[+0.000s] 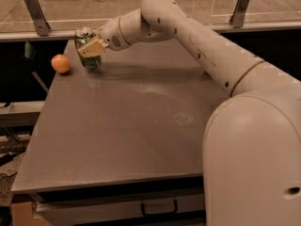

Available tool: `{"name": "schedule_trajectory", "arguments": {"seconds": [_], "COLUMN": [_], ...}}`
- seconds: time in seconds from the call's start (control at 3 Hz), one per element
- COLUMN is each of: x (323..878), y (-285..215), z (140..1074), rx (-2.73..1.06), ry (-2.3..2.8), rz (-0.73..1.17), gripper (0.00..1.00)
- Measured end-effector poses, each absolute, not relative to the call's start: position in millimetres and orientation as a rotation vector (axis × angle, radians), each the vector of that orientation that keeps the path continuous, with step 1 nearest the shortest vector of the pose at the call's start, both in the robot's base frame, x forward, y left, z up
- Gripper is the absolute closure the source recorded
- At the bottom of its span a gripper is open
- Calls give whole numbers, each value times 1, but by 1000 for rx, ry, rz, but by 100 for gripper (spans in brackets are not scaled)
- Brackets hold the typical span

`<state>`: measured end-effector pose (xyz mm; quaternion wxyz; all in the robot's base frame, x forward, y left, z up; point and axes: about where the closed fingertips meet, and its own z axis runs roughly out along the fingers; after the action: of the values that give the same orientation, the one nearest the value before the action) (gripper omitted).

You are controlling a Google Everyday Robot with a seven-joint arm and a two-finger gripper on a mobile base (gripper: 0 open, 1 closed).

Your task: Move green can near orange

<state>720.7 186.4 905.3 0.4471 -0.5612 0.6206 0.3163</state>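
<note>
The green can (87, 55), with a silver top and pale markings, is upright at the far left of the grey table (127, 126), its base at or just above the tabletop. My gripper (91, 47) is shut on the green can around its upper side. The orange (61, 63) lies on the table just left of the can, a short gap apart, near the table's left edge.
My arm (197, 41) reaches across the back of the table from the right, and the robot's white body (254, 159) fills the right foreground. A rail with metal brackets (35, 11) runs behind the table. A drawer handle (157, 206) shows below the front edge.
</note>
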Motion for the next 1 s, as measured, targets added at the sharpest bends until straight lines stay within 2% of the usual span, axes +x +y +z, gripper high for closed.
{"name": "schedule_trajectory", "arguments": {"seconds": [0.33, 1.0], "x": [725, 730], "y": [198, 210], "z": [900, 895], "rx": [-1402, -1408], "ry": [1541, 1547], "rz": [791, 797], "gripper": [84, 37]}}
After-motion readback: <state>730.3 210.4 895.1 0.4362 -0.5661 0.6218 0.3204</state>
